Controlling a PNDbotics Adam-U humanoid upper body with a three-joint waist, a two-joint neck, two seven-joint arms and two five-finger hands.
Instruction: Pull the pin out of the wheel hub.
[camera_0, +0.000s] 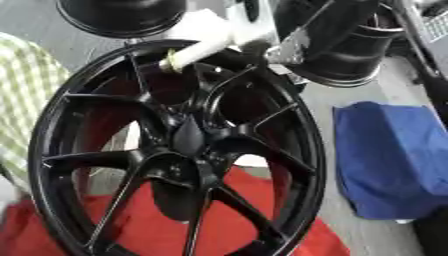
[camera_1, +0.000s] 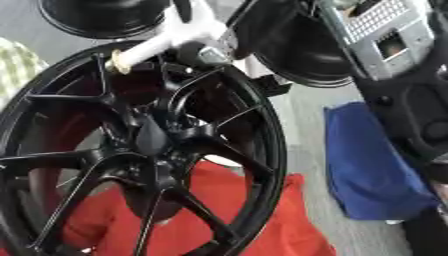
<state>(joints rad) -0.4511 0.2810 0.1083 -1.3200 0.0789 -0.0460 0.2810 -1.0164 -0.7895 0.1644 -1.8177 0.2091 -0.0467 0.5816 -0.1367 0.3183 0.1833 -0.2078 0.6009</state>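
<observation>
Left eye view: glossy black wheel hub, thin forked spokes running to a pointed centre cap, lying nearly flat, face up and filling the frame. It rests on a crumpled red cloth. A white cylindrical pin with a yellowish tip lies across the upper rim, slanting up to the right. Folded blue cloth on grey floor to the right, apart from the wheel. Green-checked fabric at the left edge. More black rims behind.

Right eye view: the right hand, black with silver parts, sits at the pin's upper end; its fingers close on the pin. Grey perforated part of the robot's arm top right.
</observation>
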